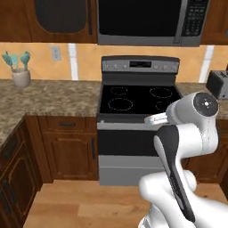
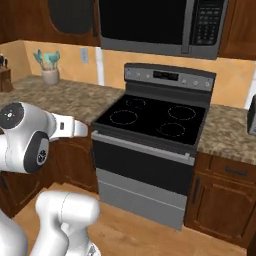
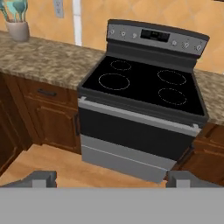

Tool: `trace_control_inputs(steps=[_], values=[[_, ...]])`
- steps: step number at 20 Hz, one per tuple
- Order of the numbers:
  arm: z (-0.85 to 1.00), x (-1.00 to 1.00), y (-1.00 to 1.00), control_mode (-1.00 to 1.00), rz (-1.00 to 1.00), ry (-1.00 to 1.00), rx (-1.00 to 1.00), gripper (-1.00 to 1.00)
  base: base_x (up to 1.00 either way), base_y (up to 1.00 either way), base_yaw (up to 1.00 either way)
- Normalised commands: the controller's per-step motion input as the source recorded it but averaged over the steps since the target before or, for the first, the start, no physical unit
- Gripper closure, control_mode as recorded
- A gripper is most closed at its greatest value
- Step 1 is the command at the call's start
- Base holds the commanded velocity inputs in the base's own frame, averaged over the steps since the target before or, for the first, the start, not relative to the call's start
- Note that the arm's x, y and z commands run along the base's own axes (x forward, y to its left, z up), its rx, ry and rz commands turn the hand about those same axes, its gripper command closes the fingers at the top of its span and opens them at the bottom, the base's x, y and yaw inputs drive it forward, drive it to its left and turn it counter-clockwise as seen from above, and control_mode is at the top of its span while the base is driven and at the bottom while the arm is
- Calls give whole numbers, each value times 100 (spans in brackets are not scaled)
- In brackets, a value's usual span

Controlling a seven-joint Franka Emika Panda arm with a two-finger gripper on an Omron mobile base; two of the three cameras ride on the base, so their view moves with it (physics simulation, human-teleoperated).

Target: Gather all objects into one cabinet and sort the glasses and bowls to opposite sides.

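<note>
I've got the arm folded up high in front of the stove (image 1: 133, 111), wrist aimed fwd & down at the cooktop. Gripper (image 3: 111, 178) wide open, nothing in it; just the two grey tips poke up at the bottom of hand view. Wall cabinet (image 1: 60, 18) w/ mesh door sits upper left, cut off by frame top. Microwave (image 1: 151, 22) also cropped. Utensil crock (image 1: 21, 75) on the counter (image 1: 49, 100) at left.
</note>
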Motion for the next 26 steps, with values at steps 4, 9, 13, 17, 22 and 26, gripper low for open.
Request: trace_control_inputs(steps=[4,9,13,17,22,26], values=[[0,0,0,100,0,0,0,-100,28,-45,-29],[0,0,0,100,0,0,0,-100,86,-52,-7],[0,0,0,100,0,0,0,-100,53,-80,-3],[0,0,0,100,0,0,0,-100,-7,-98,0],[0,0,0,100,0,0,0,-100,25,-74,-1],[0,0,0,100,0,0,0,-100,74,-32,-6]])
